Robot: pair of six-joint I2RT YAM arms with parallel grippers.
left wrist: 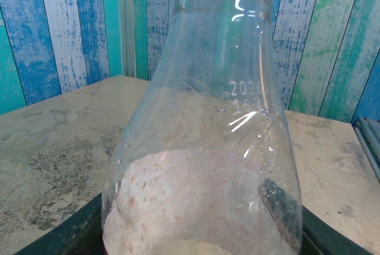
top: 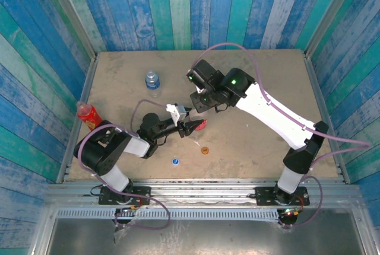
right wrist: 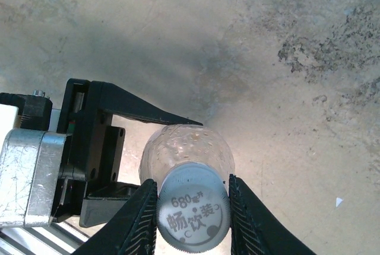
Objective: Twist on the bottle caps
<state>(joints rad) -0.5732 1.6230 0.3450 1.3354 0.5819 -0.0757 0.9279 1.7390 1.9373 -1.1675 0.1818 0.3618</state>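
**Ref. landmark: red-label bottle (right wrist: 187,145).**

1. Clamp. The left end effector (top: 191,126) is clenched on the body of the red-label bottle, w/ one jaw on each side. Whether the base rests on the surface (top: 261,77) cannot be told.

2. Cap. The right end effector (right wrist: 193,181) grasps the white cap (right wrist: 193,210), one finger touching each side of its rim. The cap sits on the bottle's mouth, printed face toward the right wrist cam.

3. Key relation. The bottle's long axis runs straight away from the right end effector: neck nearest, base farthest. Cap, neck and end effector look approx. coaxial. The right arm is the one on the cap; the left arm reaches the body from the side.

4. Judgement. The next move should be rotation about that axis, w/ the left arm as fixed clamp. Thread engagement is not visible. If the cap sits tilted, cross-threading is likely.

5. Other items, pos. rel. to the bottle:
   - orange cap (top: 205,150): toward the arm bases, slightly right, loose on the surface.
   - blue cap (top: 176,161): toward the arm bases, slightly left, loose.
   - blue-label bottle (top: 152,80): far side, left, upright.
   - red bottle (top: 88,114): well to the left, by the wall.
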